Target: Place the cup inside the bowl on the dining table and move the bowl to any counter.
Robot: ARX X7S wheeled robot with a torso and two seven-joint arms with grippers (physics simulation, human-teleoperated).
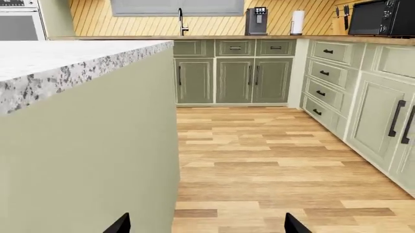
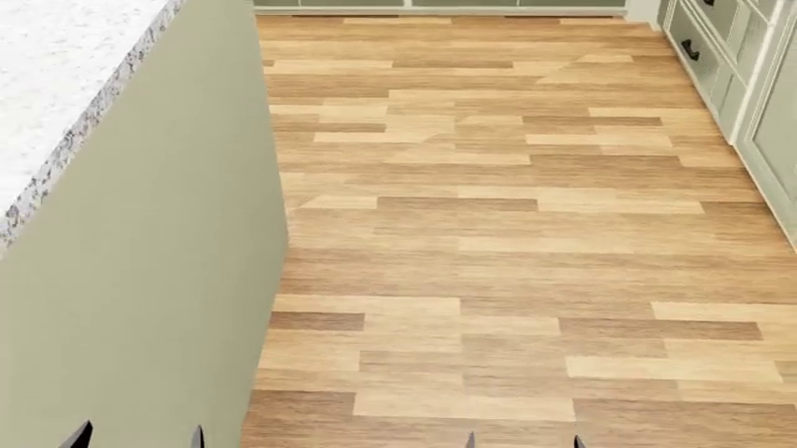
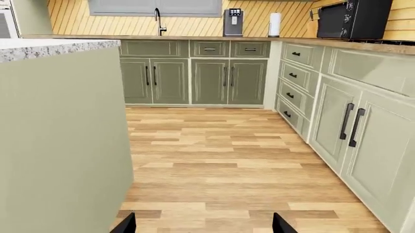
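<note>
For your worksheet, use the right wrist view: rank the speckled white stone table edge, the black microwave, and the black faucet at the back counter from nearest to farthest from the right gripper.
1. The speckled white stone table edge, on top of the sage-green panel beside the right gripper.
2. The black microwave, on the side counter above the drawers.
3. The black faucet, on the far back counter.

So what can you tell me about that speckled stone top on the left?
The white, grey-speckled stone slab looks like granite, with a thick edge carrying darker flecks. It lies flat on a plain sage-green island wall and slightly overhangs it. Only a corner shows in each view, and nothing is seen on that part.
</note>
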